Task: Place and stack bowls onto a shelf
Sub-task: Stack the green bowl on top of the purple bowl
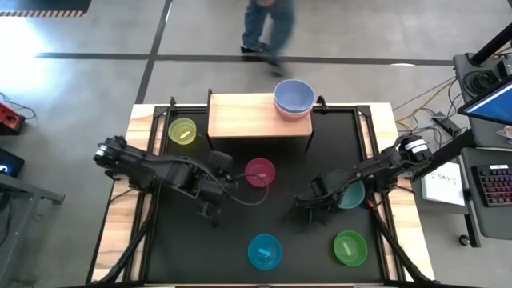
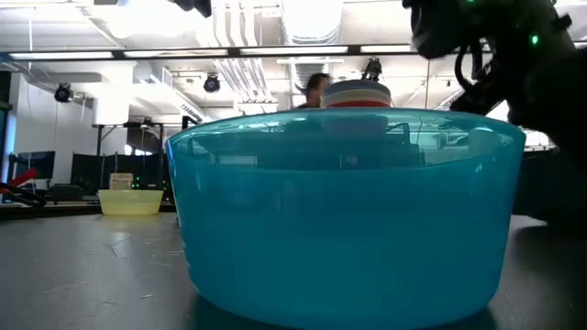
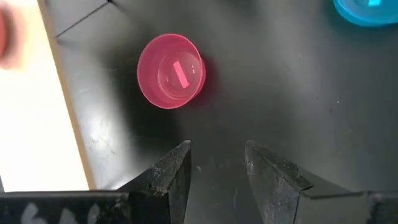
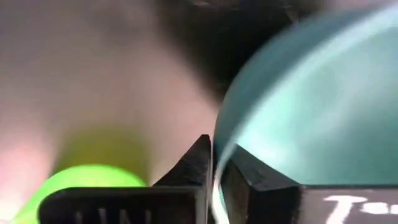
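right gripper pinching teal bowl rim, lifting toward shelf next; left gripper half-open, empty, nearing magenta bowl.

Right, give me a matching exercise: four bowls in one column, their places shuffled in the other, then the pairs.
Bowls:
1. magenta bowl
2. teal bowl
3. lavender-blue bowl
4. yellow-green bowl

Places:
A. top of the stack on the shelf
B. rim pinched in the right gripper
C. tabletop beside the shelf's left end
D. tabletop just ahead of the open left gripper

Pairs: 1-D, 2-B, 3-A, 4-C
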Controlling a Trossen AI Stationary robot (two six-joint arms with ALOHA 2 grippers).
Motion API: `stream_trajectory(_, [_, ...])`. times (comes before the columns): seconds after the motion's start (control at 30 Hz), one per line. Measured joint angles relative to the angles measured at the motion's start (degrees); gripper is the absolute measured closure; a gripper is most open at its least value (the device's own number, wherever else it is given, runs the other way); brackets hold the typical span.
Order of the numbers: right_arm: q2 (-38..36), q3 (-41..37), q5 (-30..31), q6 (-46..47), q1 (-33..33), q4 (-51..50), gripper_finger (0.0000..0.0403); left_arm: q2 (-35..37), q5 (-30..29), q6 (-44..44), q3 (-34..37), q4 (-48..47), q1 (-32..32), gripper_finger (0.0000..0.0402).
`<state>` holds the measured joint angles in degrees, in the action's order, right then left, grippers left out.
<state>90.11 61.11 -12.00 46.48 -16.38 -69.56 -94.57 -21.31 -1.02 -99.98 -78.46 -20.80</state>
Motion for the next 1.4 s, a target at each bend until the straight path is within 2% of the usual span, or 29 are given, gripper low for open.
stream_trajectory(0.17, [-0.09, 5.77, -4.83, -6.94, -0.61, 0.03, 0.0394, -1.09, 8.03, -8.93, 0.0, 1.12, -0.28, 0.0272])
stream_trajectory(0.27, [-0.11, 10.86, -6.47, -13.88, -2.09, 1.0, 0.0394, -1.08, 9.24, -11.73, 0.0, 4.61, -0.32, 0.0278])
stream_trajectory(0.6, [-0.17, 28.13, -3.29, -29.5, -6.87, 5.59, 0.0394, -0.8, 10.44, -19.71, 0.0, 17.09, -0.29, 0.0287])
stream_trajectory(0.7, [-0.17, 31.27, -3.13, -33.4, -7.58, 8.04, 0.0394, -0.78, 14.81, -22.61, 0.0, 22.34, -0.48, 0.0287])
stream_trajectory(0.8, [-0.17, 33.82, -2.98, -38.47, -8.19, 8.99, 0.0394, -0.78, 20.65, -25.61, 0.0, 27.37, -0.55, 0.0287])
stream_trajectory(1.17, [-0.17, 37.34, -7.09, -54.71, -8.59, 8.76, 0.0394, -1.67, 20.42, -33.72, 0.0, 34.92, -0.18, 0.0275])
stream_trajectory(1.4, [-0.08, 37.89, -10.5, -62.92, -8.48, 8.8, 0.0394, -2.62, 20.67, -35.99, 0.0, 37.26, 0.88, 0.0265])
